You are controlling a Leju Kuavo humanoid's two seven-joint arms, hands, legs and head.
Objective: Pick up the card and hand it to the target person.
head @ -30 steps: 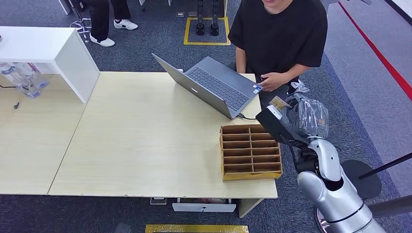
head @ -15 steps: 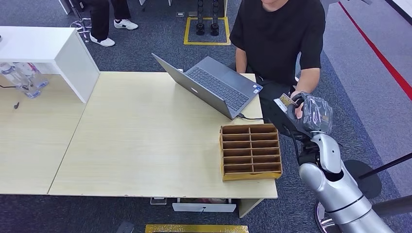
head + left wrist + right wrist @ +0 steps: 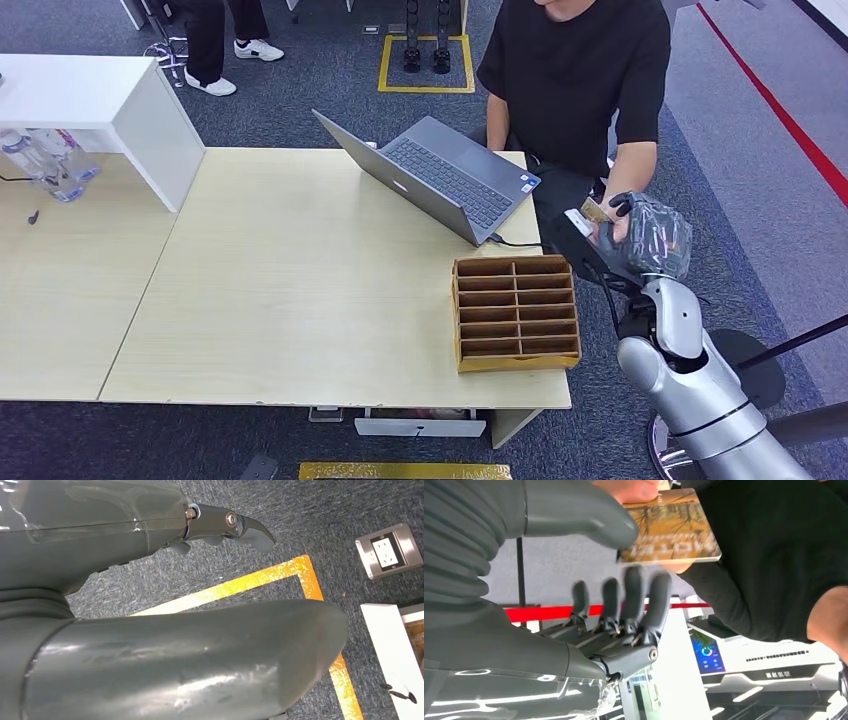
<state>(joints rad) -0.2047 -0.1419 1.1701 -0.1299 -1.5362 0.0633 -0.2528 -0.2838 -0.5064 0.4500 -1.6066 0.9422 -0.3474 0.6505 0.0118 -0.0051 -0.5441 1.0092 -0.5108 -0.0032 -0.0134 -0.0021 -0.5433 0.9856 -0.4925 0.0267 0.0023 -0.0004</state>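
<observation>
The card [image 3: 670, 527], with its yellow-brown printed face, sits at the tips of the right hand [image 3: 612, 238], out past the table's right edge and just in front of the seated person [image 3: 575, 75]. In the right wrist view the thick thumb lies over one face of the card and the darker fingers [image 3: 631, 592] stand close under the other, but a gap seems to show between them and the card, so the robot has begun to let go. A second ago the person's hand rested by the laptop [image 3: 440, 175]; since then their arm has swung out to the card, and their hand [image 3: 603, 222] now touches it, with fingertips on its edge in the wrist view. That suggests the handover is at its last step: the person appears to have a hold, and what remains is probably for the robot to finish releasing cleanly. The left hand [image 3: 150, 595] hangs over the carpet, holding nothing, its fingers open and extended. The wooden tray [image 3: 515, 313] of compartments stands on the table [image 3: 290, 300] just beside the right arm.
</observation>
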